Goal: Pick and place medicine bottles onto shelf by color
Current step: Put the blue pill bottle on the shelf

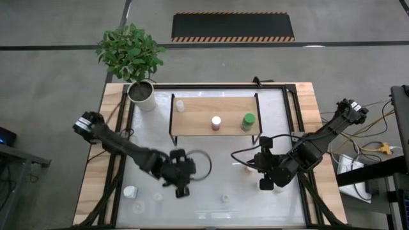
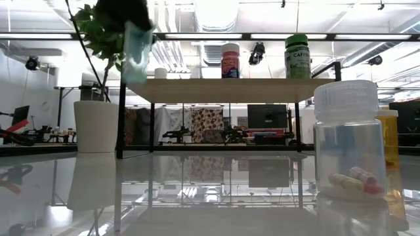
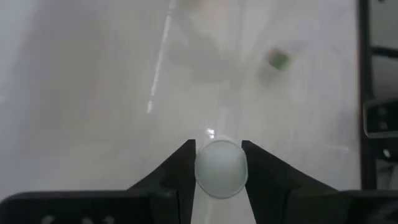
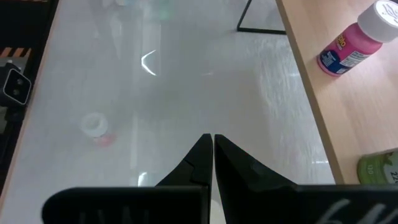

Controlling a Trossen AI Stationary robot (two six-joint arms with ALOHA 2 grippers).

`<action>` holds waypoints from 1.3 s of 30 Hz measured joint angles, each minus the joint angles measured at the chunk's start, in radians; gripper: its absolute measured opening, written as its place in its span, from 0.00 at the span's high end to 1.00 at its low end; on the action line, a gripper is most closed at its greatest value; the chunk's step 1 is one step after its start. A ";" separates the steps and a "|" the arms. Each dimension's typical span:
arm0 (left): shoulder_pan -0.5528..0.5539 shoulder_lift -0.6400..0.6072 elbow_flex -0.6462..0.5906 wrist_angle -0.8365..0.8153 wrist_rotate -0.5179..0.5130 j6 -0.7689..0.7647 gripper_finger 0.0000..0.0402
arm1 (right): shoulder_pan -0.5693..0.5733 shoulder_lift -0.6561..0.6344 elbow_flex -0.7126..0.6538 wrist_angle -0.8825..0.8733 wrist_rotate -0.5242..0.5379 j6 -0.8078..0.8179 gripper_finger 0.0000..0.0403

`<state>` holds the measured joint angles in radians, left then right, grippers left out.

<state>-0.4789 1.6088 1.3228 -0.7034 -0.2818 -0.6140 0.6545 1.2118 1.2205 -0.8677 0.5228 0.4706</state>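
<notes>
My left gripper (image 1: 179, 181) hangs over the near-left part of the white table top, shut on a small clear bottle with a white cap (image 3: 219, 169). In the low view that bottle (image 2: 136, 40) shows high above the surface. My right gripper (image 4: 212, 144) is shut and empty, over the table in front of the shelf's right end (image 1: 255, 167). The shelf (image 1: 198, 124) carries a white bottle (image 1: 180, 106), a pink one (image 1: 216, 122) and a green-capped one (image 1: 247, 121), all upright. Several more bottles stand on the table, among them a clear jar (image 2: 348, 147) and an orange bottle (image 2: 390, 137). My left gripper pinches the clear bottle between its two fingers, one on each side just below the white cap (image 3: 219, 163). The fingers come from above, pointing down. The bottle is upright and lifted clear of the table.
A potted plant (image 1: 140, 92) stands at the table's far-left corner, beside the shelf. Small bottles dot the near edge (image 1: 130, 191) (image 1: 158, 197) (image 1: 225, 199). A black cable (image 1: 243, 153) loops beside the right arm. Bare shelf board lies between the white and pink bottles.
</notes>
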 joint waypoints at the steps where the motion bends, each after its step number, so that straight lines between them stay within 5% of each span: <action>1: 0.021 -0.019 0.023 -0.047 -0.006 0.000 0.76 | 0.000 0.000 0.000 0.000 0.000 0.000 0.98; 16: 0.406 -0.283 0.058 -0.231 -0.146 0.046 0.75 | 0.003 0.000 -0.003 0.013 0.001 0.001 0.98; 39: 0.432 -0.254 -0.021 -0.249 -0.094 -0.008 0.75 | 0.003 0.001 -0.065 0.021 0.003 0.044 0.98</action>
<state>-0.0471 1.3552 1.3018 -0.9527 -0.3759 -0.6220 0.6571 1.2125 1.1553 -0.8467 0.5259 0.5149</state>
